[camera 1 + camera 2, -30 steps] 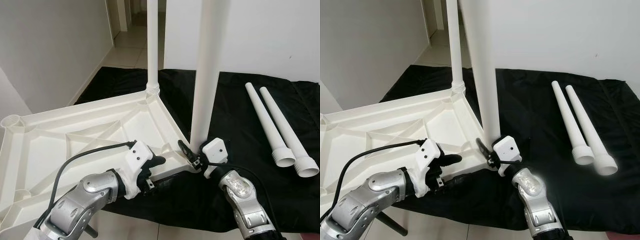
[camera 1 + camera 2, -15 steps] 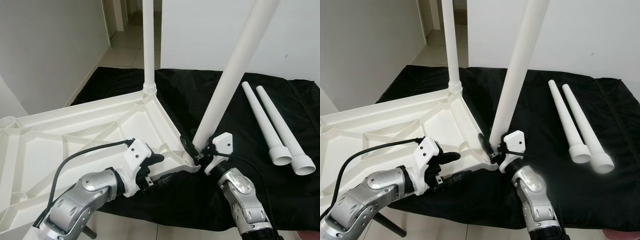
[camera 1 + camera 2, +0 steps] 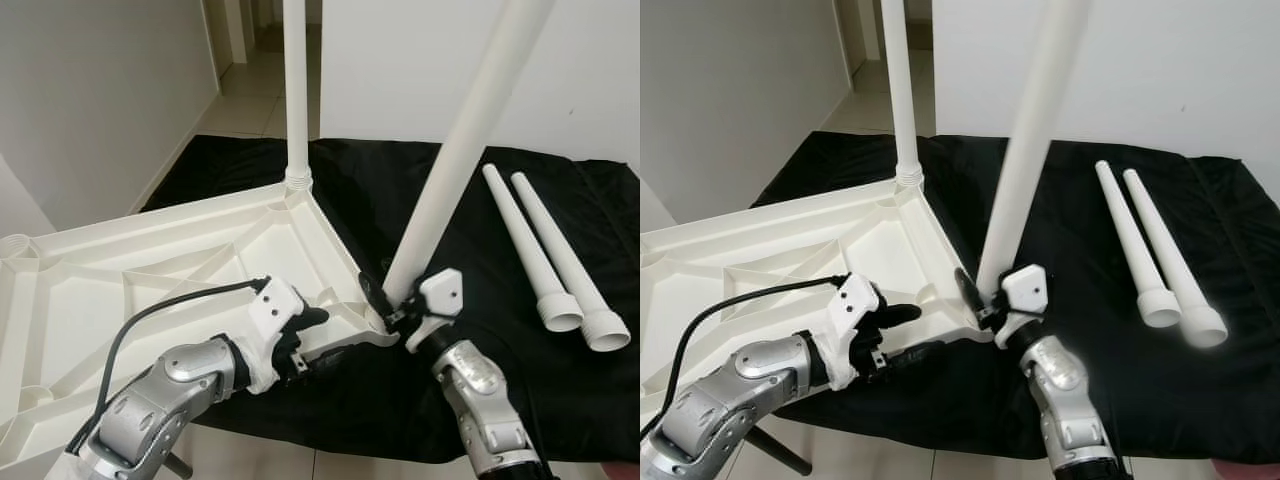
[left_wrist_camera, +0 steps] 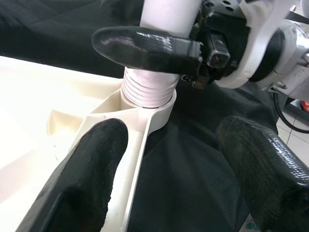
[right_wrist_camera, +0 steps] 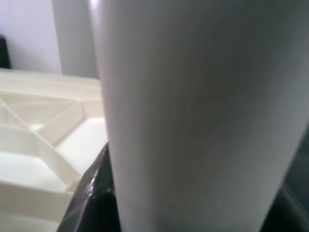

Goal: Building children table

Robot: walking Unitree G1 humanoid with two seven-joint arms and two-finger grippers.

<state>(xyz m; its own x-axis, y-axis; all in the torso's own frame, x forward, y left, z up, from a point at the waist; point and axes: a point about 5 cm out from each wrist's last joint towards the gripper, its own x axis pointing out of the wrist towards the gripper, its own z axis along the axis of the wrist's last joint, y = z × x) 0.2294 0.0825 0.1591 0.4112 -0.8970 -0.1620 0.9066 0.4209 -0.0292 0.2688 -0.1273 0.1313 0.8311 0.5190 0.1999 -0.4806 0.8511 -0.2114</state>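
The white tabletop (image 3: 150, 270) lies upside down, ribs showing, partly on a black cloth. One white leg (image 3: 295, 100) stands upright in its far corner. My right gripper (image 3: 388, 298) is shut on a second leg (image 3: 460, 150) just above the near corner socket; this leg leans to the right. In the left wrist view its threaded end (image 4: 147, 92) sits in the socket. My left gripper (image 3: 318, 342) is open and straddles the tabletop's near rim beside that corner, one finger (image 4: 82, 169) inside the rim, the other over the cloth.
Two loose white legs (image 3: 525, 245) (image 3: 565, 255) lie side by side on the black cloth (image 3: 400, 180) at the right. A white wall stands behind, and a hallway with tiled floor (image 3: 250, 95) opens at the back left. The tabletop overhangs the cloth at the left.
The leg in my right gripper has tipped from upright to leaning right, its foot staying at the corner socket. My left gripper has stayed on the rim.
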